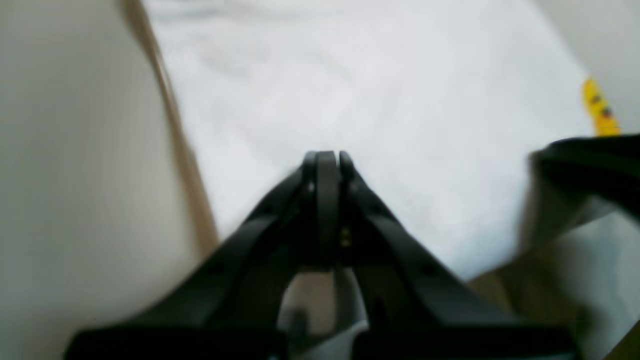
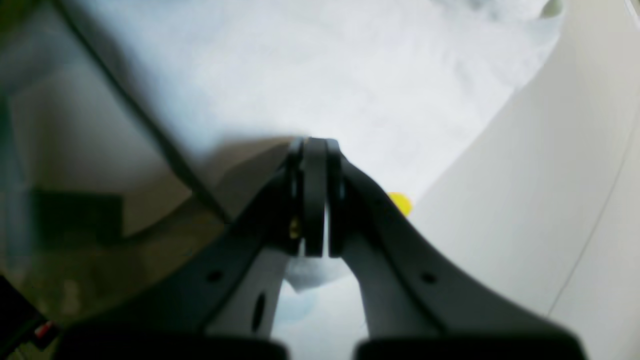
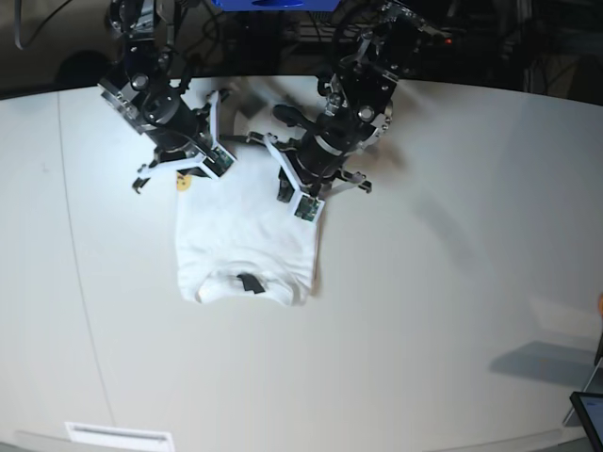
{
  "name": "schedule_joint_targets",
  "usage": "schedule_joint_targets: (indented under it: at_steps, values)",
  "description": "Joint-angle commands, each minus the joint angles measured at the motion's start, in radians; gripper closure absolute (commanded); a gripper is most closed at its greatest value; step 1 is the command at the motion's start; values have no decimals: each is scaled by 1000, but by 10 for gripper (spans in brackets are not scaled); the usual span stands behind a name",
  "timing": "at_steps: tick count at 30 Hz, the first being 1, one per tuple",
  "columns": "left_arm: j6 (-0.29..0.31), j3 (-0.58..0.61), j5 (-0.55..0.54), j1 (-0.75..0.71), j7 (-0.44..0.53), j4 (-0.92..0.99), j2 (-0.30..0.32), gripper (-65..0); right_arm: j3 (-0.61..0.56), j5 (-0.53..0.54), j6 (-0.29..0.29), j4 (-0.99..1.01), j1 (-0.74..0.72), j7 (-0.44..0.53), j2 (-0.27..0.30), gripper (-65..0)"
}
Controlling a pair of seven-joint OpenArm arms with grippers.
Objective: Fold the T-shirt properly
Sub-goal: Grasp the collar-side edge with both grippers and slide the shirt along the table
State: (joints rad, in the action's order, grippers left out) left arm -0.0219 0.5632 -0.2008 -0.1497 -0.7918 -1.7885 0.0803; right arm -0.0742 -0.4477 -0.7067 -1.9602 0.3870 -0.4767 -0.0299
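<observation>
white cotton lies spread on the pale desk: the t-shirt is face down or already partly folded, a narrow rectangle with its collar and a small black neck tag at the near end and its far edge up under the two arms. the right gripper sits over the far left corner of the cloth and the left gripper over the far right side, both raised well above the desk. from the wrist views each pair of fingers is pressed together with no gap showing at the tips; in the right wrist view a bit of white cloth seems to sit between and behind the fingers, so i judge that one has a pinch of the shirt, though the blur makes it less than sure. for the left fingers i cannot tell whether any cloth is caught, they only show closed above the white fabric. i'd say the sleeves are already turned in and the step in hand is taking the far hem to bring it toward the collar. that next move calls for both arms travelling together evenly toward the near edge, so the cloth lands square. a scrap of yellow print peeks out at the shirt's edge, but no lettering, brand or tag text can be read.
</observation>
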Motion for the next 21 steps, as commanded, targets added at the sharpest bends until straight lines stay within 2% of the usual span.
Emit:
schedule_joint_targets:
  at_steps: [1,5,10,16,21]
  values:
    - [4,2,-7,8,21,6,-3,0,1,11,9,-6,-3,19,2,-3]
    - [4,2,-1,-1,21,69,0,0,3,11,9,31,2,17,2,-3]
    - [4,1,-1,-17,21,75,25,0,4,11,9,81,16,17,0,-4]
    - [4,1,-1,17,19,77,26,0,37,13,9,123,5,20,0,-4]
    - [4,28,-1,91,-53,135,-12,0,107,17,9,166,-35,23,0,-4]
